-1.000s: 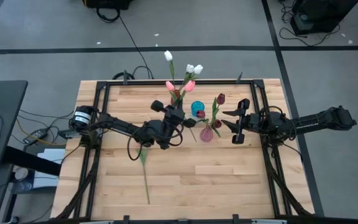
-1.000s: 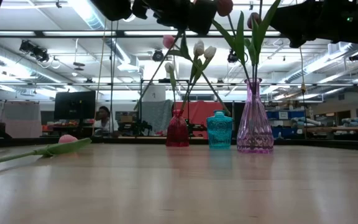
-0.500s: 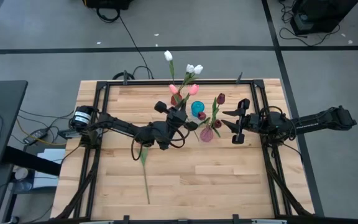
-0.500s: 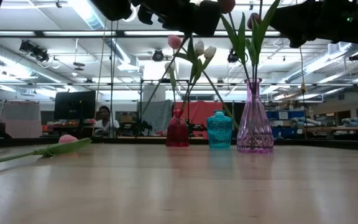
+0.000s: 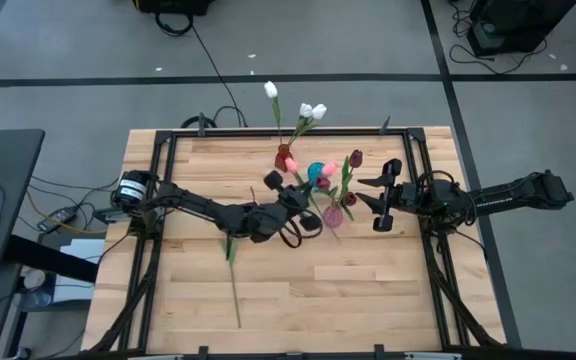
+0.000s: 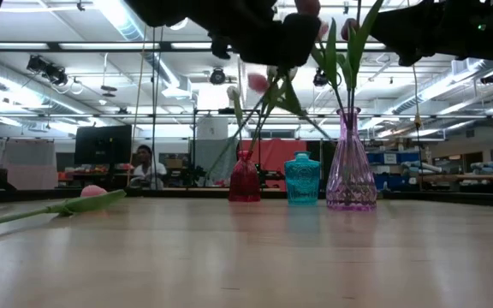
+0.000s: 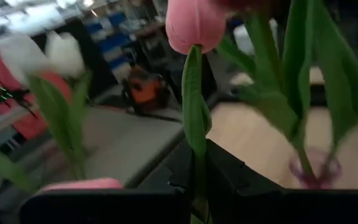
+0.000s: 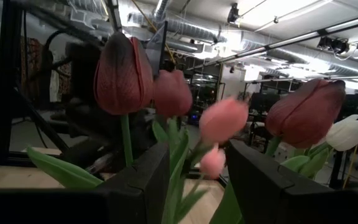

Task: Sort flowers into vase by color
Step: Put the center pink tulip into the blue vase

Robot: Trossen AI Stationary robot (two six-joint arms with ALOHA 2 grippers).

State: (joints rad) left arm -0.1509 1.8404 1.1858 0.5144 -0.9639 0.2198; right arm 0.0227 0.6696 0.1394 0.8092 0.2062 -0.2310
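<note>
A: Left end effector (image 5: 303,192)?
B: Clamped on pink tulips (image 5: 329,168), by the vases near desk's (image 5: 368,290) far edge.
A: Right end effector (image 5: 377,197)?
B: Parted, empty, beside purple vase (image 5: 333,215). One tulip (image 5: 233,285) lies toward desk's near edge.

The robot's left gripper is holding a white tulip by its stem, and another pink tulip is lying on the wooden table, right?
Not quite: the tulip held in the left gripper is pink, not white, as the left wrist view shows. Another pink tulip does lie on the wooden table.

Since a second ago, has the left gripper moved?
Yes. The left gripper, shut on a pink tulip, has swung right, from beside the red vase toward the purple vase.
</note>
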